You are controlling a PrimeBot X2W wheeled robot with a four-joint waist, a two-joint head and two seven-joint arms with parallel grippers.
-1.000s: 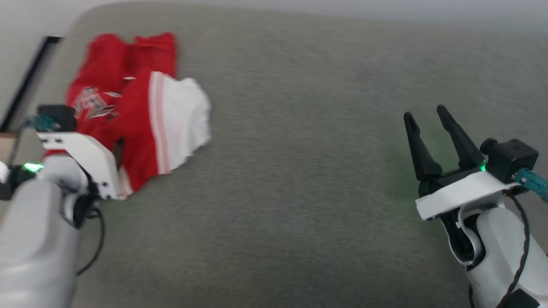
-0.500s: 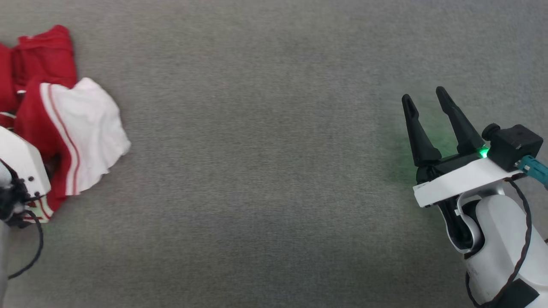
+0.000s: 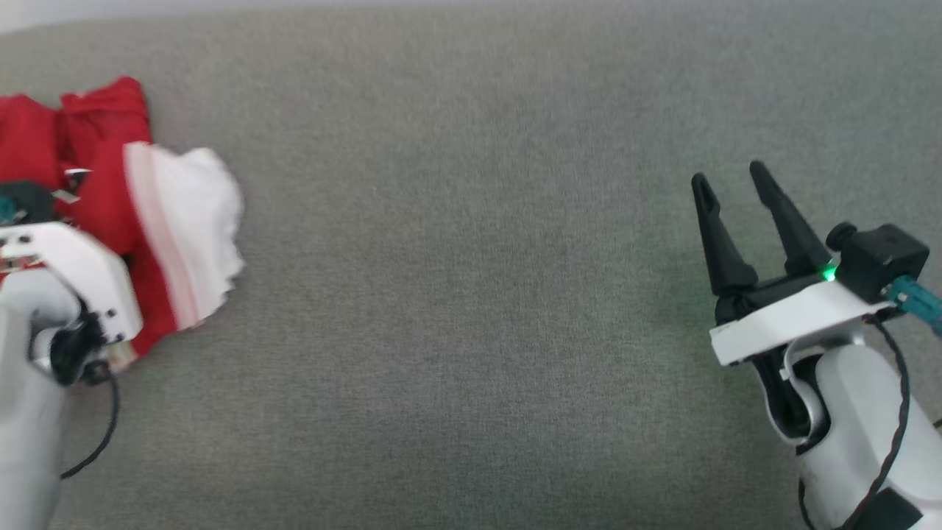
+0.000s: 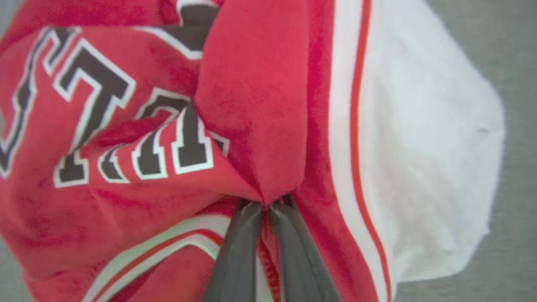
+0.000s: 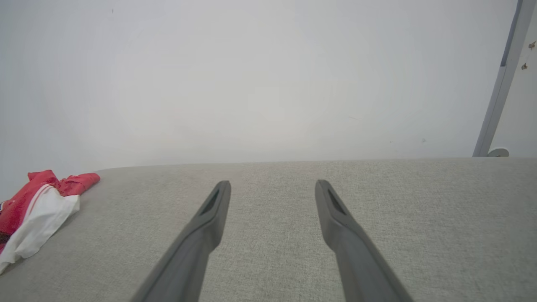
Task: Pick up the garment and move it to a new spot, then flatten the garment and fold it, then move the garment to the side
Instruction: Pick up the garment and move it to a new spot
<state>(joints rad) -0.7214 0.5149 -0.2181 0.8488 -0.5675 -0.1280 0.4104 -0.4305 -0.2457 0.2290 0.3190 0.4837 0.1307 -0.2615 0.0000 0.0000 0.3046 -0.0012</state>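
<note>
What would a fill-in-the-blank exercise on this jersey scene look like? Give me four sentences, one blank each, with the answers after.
1. The left gripper is shut on a ____ fold of the garment.
2. The right gripper has its jaws ____.
3. The garment's sleeve, edged with stripe trim, is ____.
4. In the head view, the garment lies toward the ____ edge of the grey surface.

Missing words: red; open; white; left.
</note>
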